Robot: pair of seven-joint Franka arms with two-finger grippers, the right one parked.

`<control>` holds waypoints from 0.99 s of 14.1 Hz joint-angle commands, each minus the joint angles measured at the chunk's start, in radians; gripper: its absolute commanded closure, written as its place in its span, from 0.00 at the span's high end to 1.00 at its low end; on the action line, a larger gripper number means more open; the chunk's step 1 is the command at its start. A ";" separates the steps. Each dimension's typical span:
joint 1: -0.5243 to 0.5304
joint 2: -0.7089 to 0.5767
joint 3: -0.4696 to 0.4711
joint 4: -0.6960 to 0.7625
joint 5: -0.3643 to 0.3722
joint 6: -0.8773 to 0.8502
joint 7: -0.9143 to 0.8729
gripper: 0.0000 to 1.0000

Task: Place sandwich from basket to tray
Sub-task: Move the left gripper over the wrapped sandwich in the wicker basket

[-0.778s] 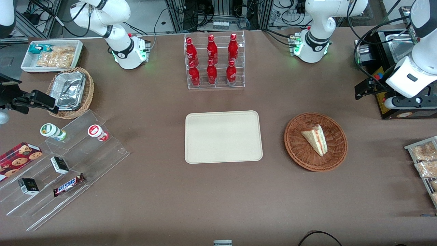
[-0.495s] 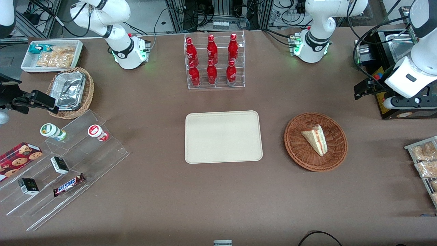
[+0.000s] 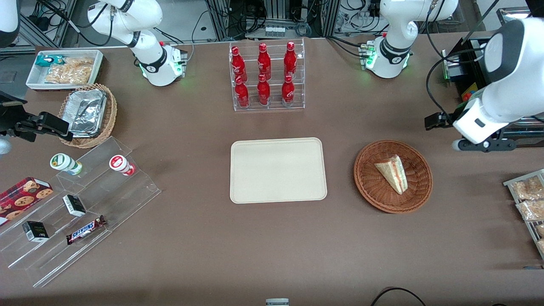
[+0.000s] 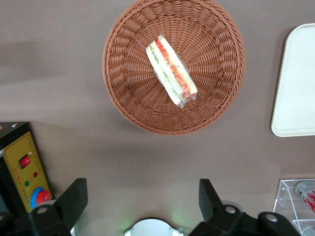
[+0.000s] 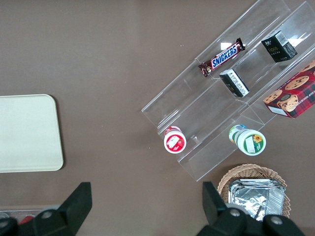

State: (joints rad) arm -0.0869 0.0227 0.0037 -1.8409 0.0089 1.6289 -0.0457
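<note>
The sandwich (image 3: 393, 172) is a pale wedge with red and green filling. It lies in the round reddish-brown basket (image 3: 369, 187), and shows in the left wrist view (image 4: 171, 69) inside that basket (image 4: 123, 93) too. The cream tray (image 3: 278, 170) lies flat and bare beside the basket, toward the parked arm's end; two corners show in the left wrist view (image 4: 295, 83). My left gripper (image 3: 484, 145) hangs above the table, farther from the front camera than the basket and toward the working arm's end. Its fingers (image 4: 74, 199) are wide apart and hold nothing.
A clear rack of red bottles (image 3: 267, 76) stands farther back than the tray. A black box with a yellow panel (image 4: 24, 172) sits near the gripper. Snack bags (image 3: 529, 199) lie at the working arm's end. Clear display steps with snacks (image 3: 80, 204) and a foil-filled basket (image 3: 87, 112) are toward the parked arm's end.
My left arm has swung toward the basket and a little nearer the front camera. The sandwich, basket and tray have not moved.
</note>
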 commanded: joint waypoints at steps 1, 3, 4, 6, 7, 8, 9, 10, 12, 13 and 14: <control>-0.011 0.000 -0.004 -0.096 -0.009 0.115 0.004 1.00; -0.017 -0.006 -0.004 -0.196 -0.009 0.237 -0.003 1.00; -0.028 -0.007 -0.004 -0.234 -0.009 0.287 -0.006 1.00; -0.030 -0.007 -0.004 -0.297 -0.009 0.369 -0.061 1.00; -0.034 -0.007 -0.004 -0.329 -0.009 0.417 -0.106 1.00; -0.054 -0.010 -0.004 -0.365 -0.009 0.475 -0.159 1.00; -0.066 -0.007 -0.002 -0.394 -0.009 0.530 -0.252 1.00; -0.070 0.000 -0.004 -0.399 -0.007 0.552 -0.338 1.00; -0.094 0.028 -0.002 -0.397 -0.007 0.584 -0.512 1.00; -0.096 0.039 -0.004 -0.402 -0.007 0.618 -0.592 1.00; -0.097 0.045 -0.004 -0.411 -0.007 0.650 -0.662 1.00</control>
State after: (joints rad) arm -0.1701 0.0572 -0.0078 -2.2369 0.0048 2.2242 -0.5793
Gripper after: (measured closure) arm 0.000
